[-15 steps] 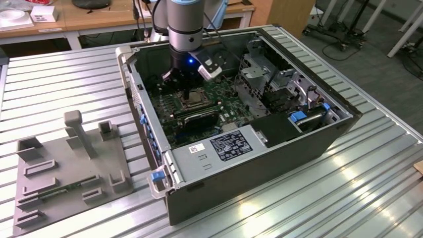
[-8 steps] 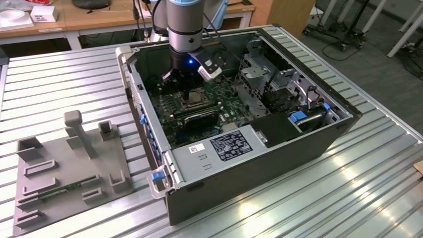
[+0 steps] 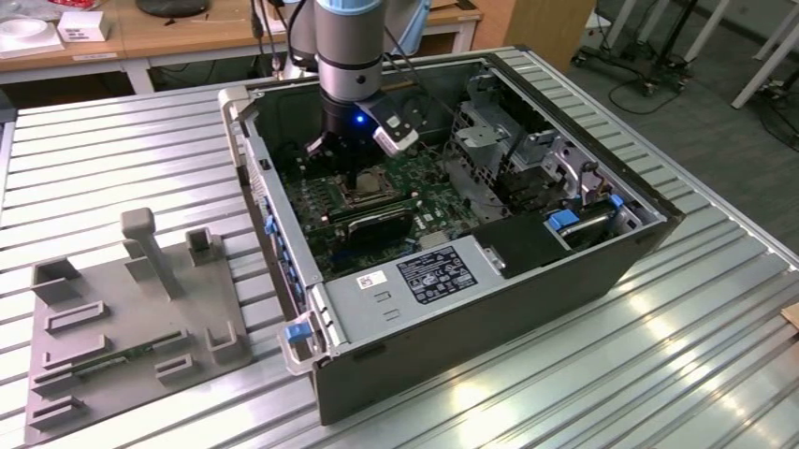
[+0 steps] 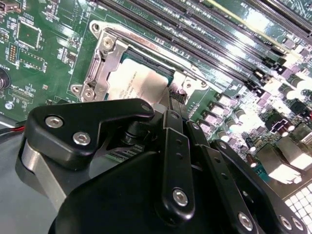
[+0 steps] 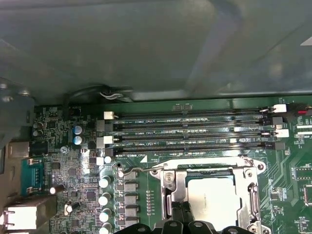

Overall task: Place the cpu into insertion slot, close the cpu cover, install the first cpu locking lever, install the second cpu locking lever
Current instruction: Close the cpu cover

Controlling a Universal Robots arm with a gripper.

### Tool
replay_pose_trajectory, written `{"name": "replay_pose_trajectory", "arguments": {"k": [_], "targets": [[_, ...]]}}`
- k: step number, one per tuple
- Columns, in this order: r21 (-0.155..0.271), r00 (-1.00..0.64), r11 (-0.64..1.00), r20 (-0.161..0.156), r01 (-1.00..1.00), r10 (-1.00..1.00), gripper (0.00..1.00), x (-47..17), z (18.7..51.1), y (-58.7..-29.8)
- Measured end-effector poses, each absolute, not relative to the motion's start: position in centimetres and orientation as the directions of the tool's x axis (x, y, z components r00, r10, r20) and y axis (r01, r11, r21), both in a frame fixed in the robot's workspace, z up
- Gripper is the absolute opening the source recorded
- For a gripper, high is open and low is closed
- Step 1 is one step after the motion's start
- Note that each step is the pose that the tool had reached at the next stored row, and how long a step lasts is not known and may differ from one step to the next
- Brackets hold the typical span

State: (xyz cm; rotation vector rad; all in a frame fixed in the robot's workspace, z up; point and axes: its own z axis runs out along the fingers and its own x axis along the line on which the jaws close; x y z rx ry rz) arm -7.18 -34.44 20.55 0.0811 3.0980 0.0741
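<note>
The cpu [image 4: 139, 85] [image 5: 212, 195] lies flat in the insertion slot [image 3: 370, 183] on the green motherboard, its pale metal face up. The silvery cpu cover [image 4: 103, 61] [image 5: 170, 178] is down around it, framing the chip through its window. A thin wire lever [image 5: 136, 169] runs along one side of the socket. My gripper [image 4: 175, 95] [image 5: 179, 209] [image 3: 337, 140] hangs low inside the open computer case, its tips at the edge of the cover beside the chip. The black fingers [image 4: 176, 146] stand pressed together with nothing visible between them.
Long black memory slots [image 5: 195, 134] [image 4: 204, 39] run beside the socket. The case walls [image 3: 256, 178] close in around the arm, with a power supply [image 3: 425, 271] and drive cage [image 3: 500, 150] nearby. A grey fixture plate [image 3: 125, 318] lies on the metal table at the exterior view's left.
</note>
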Motion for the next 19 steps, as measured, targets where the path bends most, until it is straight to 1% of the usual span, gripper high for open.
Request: {"name": "replay_pose_trajectory", "arguments": {"k": [19], "targets": [[0.049, -0.998, 0.997, -0.040, 0.051, 0.053, 0.11, -7.28, 20.22, -34.36]]}}
